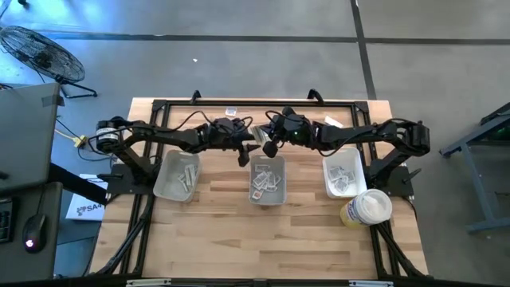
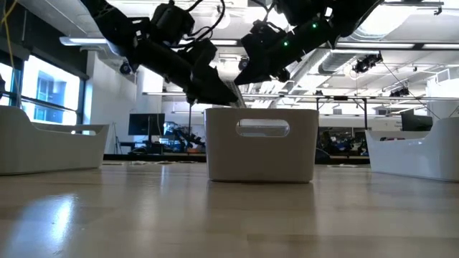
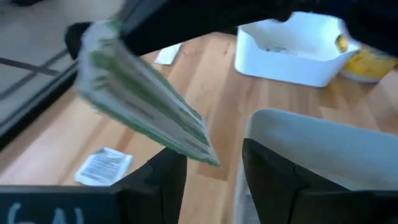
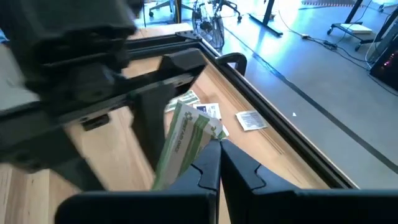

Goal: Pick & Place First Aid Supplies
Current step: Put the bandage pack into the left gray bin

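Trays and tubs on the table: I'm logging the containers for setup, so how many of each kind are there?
Grey trays: 2, left and middle
White trays: 1
Round tubs: 1
Total: 4

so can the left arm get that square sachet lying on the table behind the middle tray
Probably yes, but not at once. The square sachet lies bare on the wood off to the side of the left gripper, nothing covering it. The green-white strip pinched by the right gripper hangs between the two grippers and would need clearing first.
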`<control>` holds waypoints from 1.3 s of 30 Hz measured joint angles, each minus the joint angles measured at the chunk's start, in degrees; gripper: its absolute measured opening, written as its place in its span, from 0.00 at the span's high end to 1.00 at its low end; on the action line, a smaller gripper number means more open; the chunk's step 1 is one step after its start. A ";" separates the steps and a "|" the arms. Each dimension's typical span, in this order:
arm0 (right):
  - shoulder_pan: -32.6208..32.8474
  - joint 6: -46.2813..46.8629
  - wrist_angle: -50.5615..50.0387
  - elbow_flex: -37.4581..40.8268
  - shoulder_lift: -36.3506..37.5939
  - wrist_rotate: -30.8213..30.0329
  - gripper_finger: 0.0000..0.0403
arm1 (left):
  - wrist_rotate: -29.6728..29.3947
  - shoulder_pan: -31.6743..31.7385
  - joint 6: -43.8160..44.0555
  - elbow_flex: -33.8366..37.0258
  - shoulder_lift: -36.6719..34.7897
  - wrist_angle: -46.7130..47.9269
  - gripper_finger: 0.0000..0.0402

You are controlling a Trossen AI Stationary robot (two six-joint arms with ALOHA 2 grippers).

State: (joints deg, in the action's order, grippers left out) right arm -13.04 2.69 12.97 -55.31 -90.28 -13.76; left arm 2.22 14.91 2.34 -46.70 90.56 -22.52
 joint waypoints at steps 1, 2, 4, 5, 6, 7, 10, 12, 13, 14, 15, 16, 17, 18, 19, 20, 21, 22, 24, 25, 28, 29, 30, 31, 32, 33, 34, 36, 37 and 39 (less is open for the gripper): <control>0.16 -0.06 0.31 0.00 0.00 -0.03 1.00 | 0.08 0.45 -0.71 0.00 0.00 -0.02 0.62; 0.27 -0.19 0.68 0.00 0.00 -0.12 1.00 | 0.35 0.86 -1.09 0.00 0.00 -0.02 0.62; 0.57 -0.63 1.56 0.00 0.00 -0.48 1.00 | 1.10 2.04 -1.73 0.00 -0.02 -0.09 0.62; 0.77 -1.25 2.16 -0.01 0.00 -0.48 1.00 | 1.65 2.65 -1.71 0.00 -0.02 -0.09 0.62; 1.04 -1.52 2.80 -0.01 0.00 -0.47 1.00 | 2.06 3.17 -1.36 0.00 -0.02 -0.39 0.62; 1.26 -1.57 3.34 -0.01 0.01 -0.48 1.00 | 2.51 3.66 -0.58 0.00 -0.02 -0.89 0.62; 1.75 -1.59 4.10 -0.02 0.04 -0.46 1.00 | 4.85 4.42 0.57 0.00 -0.02 -3.67 0.62; 1.97 -1.63 4.43 -0.02 0.04 -1.06 1.00 | 5.28 4.36 0.69 0.00 -0.06 -5.52 0.62; 2.03 -1.63 4.50 -0.02 0.04 -1.81 1.00 | 5.44 4.27 0.57 0.00 -0.08 -5.87 0.63; 2.19 -1.56 4.49 -0.02 0.04 -2.59 1.00 | 5.53 4.18 0.51 0.00 -0.08 -5.97 0.64; 2.27 -1.52 4.49 -0.02 0.04 -3.11 1.00 | 5.60 4.18 0.51 0.00 -0.09 -5.76 0.66; 2.29 -1.52 4.49 -0.02 0.04 -3.66 1.00 | 5.60 4.18 0.51 0.00 -0.09 -5.45 0.69; 2.43 -1.52 4.49 -0.02 0.04 -3.91 1.00 | 5.46 4.21 0.49 0.00 -0.09 -5.02 0.73; 2.54 -1.52 4.49 -0.02 0.04 -3.94 1.00 | 5.07 4.23 0.45 0.00 -0.09 -4.43 0.77; 2.61 -1.52 4.49 -0.02 0.04 -3.93 1.00 | 4.85 4.23 0.20 0.00 -0.07 -3.78 0.82; 2.62 -1.44 4.49 -0.02 0.04 -3.91 1.00 | 4.70 4.23 -0.33 0.00 -0.09 -3.25 0.88; 2.67 -1.23 4.46 -0.02 0.04 -3.86 0.99 | 4.72 4.23 -0.72 0.00 -0.09 -2.93 0.94; 2.67 -1.01 4.42 -0.02 0.04 -3.85 0.99 | 4.72 4.23 -0.79 0.00 -0.08 -2.80 0.97; 2.61 -0.27 4.05 -0.02 0.04 -3.89 0.99 | 4.72 4.23 -0.76 0.00 -0.09 -2.48 0.97; 2.60 -0.06 4.04 -0.02 0.04 -3.91 0.99 | 4.72 4.21 -0.80 0.00 -0.09 -2.10 0.96; 2.90 -0.38 3.97 -0.02 0.04 -3.90 0.97 | 4.53 4.23 -1.43 0.00 -1.01 1.47 0.99; 3.05 -1.09 3.98 -0.02 0.04 -3.85 0.96 | 3.80 4.22 -1.90 0.00 -1.50 2.82 0.99; 3.30 -1.63 3.86 -0.02 0.19 -3.73 0.94 | 2.74 4.22 -2.26 0.00 -2.36 4.93 0.99; 3.50 -2.23 3.25 -0.02 0.55 -3.71 0.92 | 1.55 4.20 -2.50 0.00 -3.47 7.34 0.99; 3.56 -2.90 3.14 -0.02 0.73 -3.74 0.89 | 0.28 4.18 -2.76 0.00 -4.65 9.32 0.99; 3.74 -3.04 3.13 -0.06 1.21 -3.68 0.86 | -0.52 4.15 -3.12 0.00 -5.90 11.22 0.99; 3.84 -3.11 2.33 -0.07 1.83 -3.69 0.83 | -1.38 4.12 -3.26 0.00 -7.40 13.55 1.00; 3.82 -3.47 2.04 -0.10 2.91 -3.70 0.77 | -2.48 4.01 -3.51 0.00 -10.00 17.43 1.00; 3.82 -4.03 1.43 -0.11 3.38 -3.78 0.74 | -2.65 3.76 -3.57 -0.01 -11.43 19.74 1.00; 3.82 -4.21 -0.54 -0.11 4.51 -4.23 0.69 | -3.14 3.20 -3.60 0.00 -13.90 23.64 1.00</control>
State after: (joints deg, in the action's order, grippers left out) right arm -9.22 -1.52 12.43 -55.42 -85.77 -17.99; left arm -0.92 18.11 -1.26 -46.70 76.66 1.11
